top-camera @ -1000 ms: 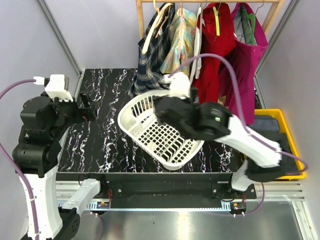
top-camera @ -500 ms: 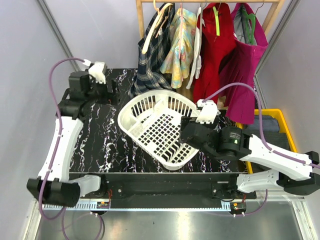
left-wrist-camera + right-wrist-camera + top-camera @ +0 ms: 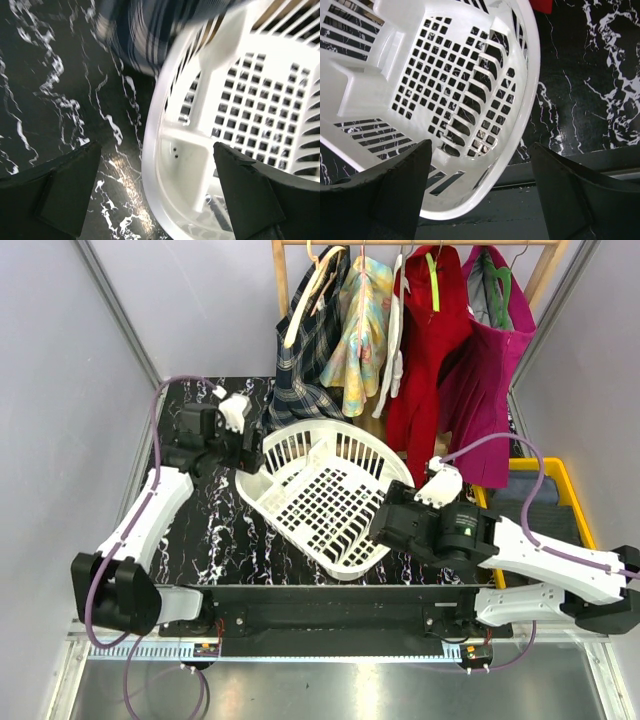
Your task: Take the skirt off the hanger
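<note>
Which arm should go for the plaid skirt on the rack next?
Left. The left arm's open jaws are close to the plaid skirt's hem, visible atop its wrist view. The right arm's open jaws hang over the white basket's near rim, farther from the rack.

The basket (image 3: 312,502) fills the table (image 3: 205,540) centre below the skirt (image 3: 303,365); bare tabletop lies left.

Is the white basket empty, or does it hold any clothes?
Empty: the white basket shows only its bare perforated floor in every view.
</note>
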Available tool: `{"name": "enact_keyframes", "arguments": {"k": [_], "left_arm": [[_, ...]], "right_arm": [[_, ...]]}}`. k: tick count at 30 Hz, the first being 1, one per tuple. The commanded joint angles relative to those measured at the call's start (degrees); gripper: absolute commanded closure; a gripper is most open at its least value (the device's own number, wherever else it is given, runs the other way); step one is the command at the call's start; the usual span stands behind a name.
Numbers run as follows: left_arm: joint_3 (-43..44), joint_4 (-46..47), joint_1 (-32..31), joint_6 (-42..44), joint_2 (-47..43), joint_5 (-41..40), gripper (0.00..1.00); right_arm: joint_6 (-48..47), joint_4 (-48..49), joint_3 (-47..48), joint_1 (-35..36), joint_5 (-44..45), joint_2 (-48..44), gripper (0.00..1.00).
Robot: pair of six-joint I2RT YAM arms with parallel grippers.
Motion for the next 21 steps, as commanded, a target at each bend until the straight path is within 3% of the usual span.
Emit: {"name": "enact_keyframes", "arguments": {"k": [1,5,12,21], "left_arm": [[-3.0,5.4,-0.1,4.0,2.4,-2.0,0.01],[-4.2,6.1,-0.3,4.5,4.6,-1.0,0.01],[-5.8,5.5,-0.4,4.3,5.9,-1.3,0.01],[-10.2,2.7,-0.6,1.6,-2.8,3.9,0.01]], "right_arm": [[11.5,-7.6,-0.8,-1.2,1.1,1.9,0.12],[10.8,-4.8,-4.0,-6.2,-1.3,1.4,0.09],[-0.3,8.1,-12.3,-19.3,-9.6,-3.1,0.11],[-10.0,20.4,-12.2,-28.0,-16.4,6.8,0.11]]}}
